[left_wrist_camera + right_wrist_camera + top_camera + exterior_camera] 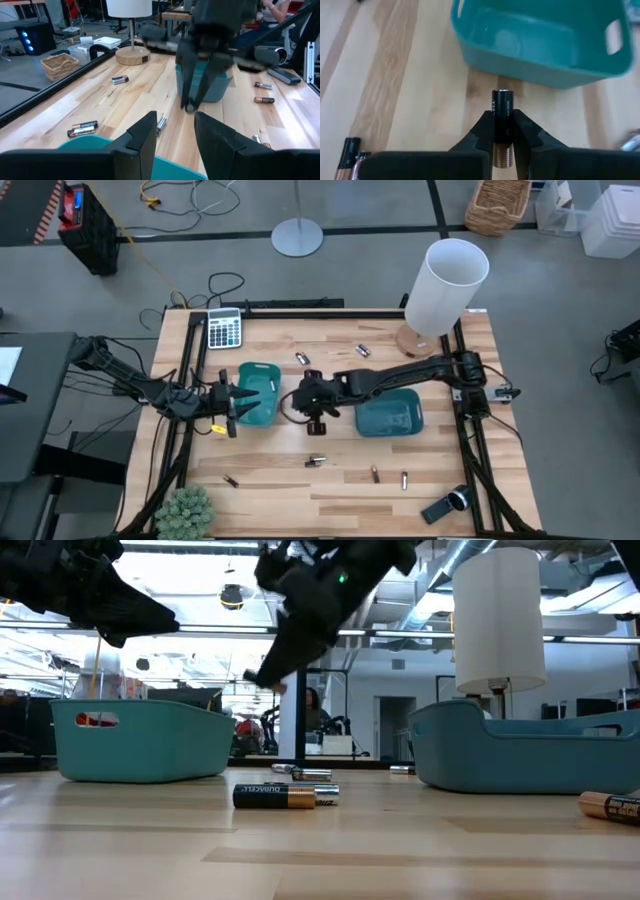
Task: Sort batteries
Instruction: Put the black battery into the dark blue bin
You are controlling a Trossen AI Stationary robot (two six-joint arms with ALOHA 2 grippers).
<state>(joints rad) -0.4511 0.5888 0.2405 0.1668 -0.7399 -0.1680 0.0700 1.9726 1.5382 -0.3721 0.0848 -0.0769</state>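
Observation:
My right gripper [315, 408] hangs between the two teal trays, shut on a dark battery with a copper end [501, 117]. It also shows in the left wrist view [191, 102] and the low view [268, 675], above the wood. My left gripper [236, 406] is open and empty over the near-left rim of the left tray [262, 385]; its fingers [145, 137] stand apart. The right tray [392, 415] lies flat beside my right gripper. Loose batteries lie on their sides on the table [317, 461] [302, 358] [362, 350] [375, 473]. My right gripper pinches the battery's barrel [501, 131] between its two fingers, near their free ends. The fingers point down, slanting toward the table's left, and the battery lies crosswise to them, near level. Its dark end [501, 96] sticks out toward the table's left. The battery is lifted clear of the table.
A grey calculator [224, 330] lies at the far left and a white lamp [445, 285] stands at the far right. A black-and-silver handheld device [446, 505] lies at the near right and a small plant [185, 515] at the near left. Batteries [285, 796] lie near the front.

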